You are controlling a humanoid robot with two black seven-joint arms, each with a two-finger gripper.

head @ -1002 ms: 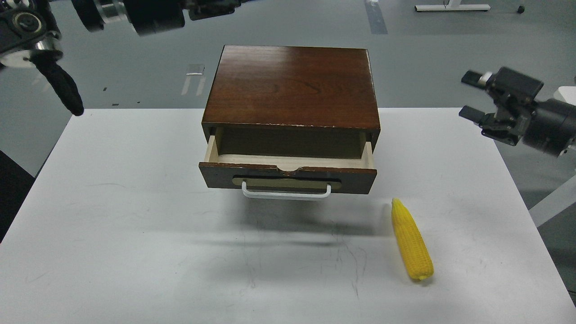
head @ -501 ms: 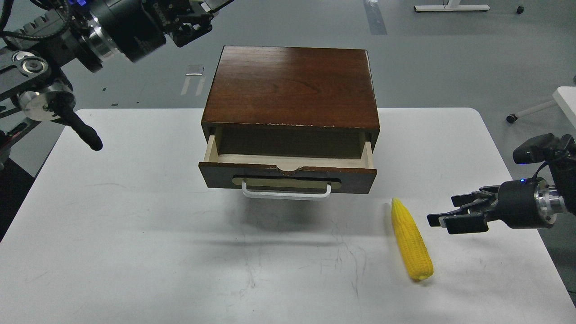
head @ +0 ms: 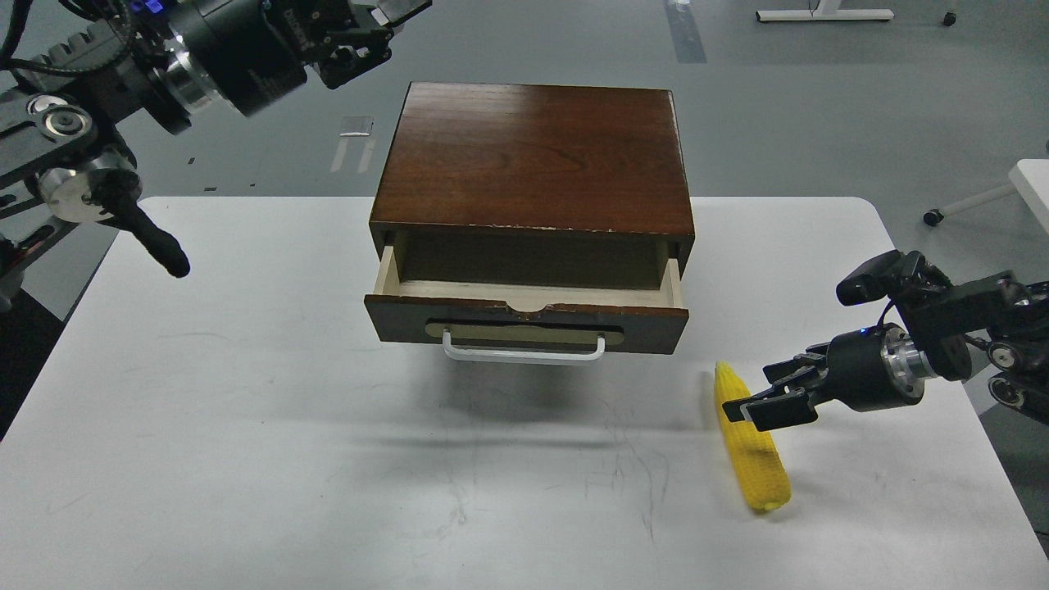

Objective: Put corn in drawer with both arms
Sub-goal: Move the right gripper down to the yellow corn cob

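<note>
The yellow corn (head: 752, 459) lies on the white table (head: 246, 385), right of and in front of the drawer, pointed end towards the cabinet. The drawer (head: 524, 321) is pulled partly out of the reddish-brown-topped cabinet (head: 533, 156); its pale inside looks empty. My right gripper (head: 750, 392) comes in from the right, low, with its jaws open. Its fingers overlap the corn's upper half. My left gripper (head: 381, 20) is high at the top left, behind the cabinet's left corner, partly cut off by the view's edge.
A black padded part of the left arm (head: 156, 242) hangs over the table's far left corner. The table's right edge runs under the right arm. Grey floor lies beyond the table.
My right gripper has swung down from beside the table's far right and moved left until its fingers reach the corn. The left arm has come lower into view. Corn and drawer have not moved.
</note>
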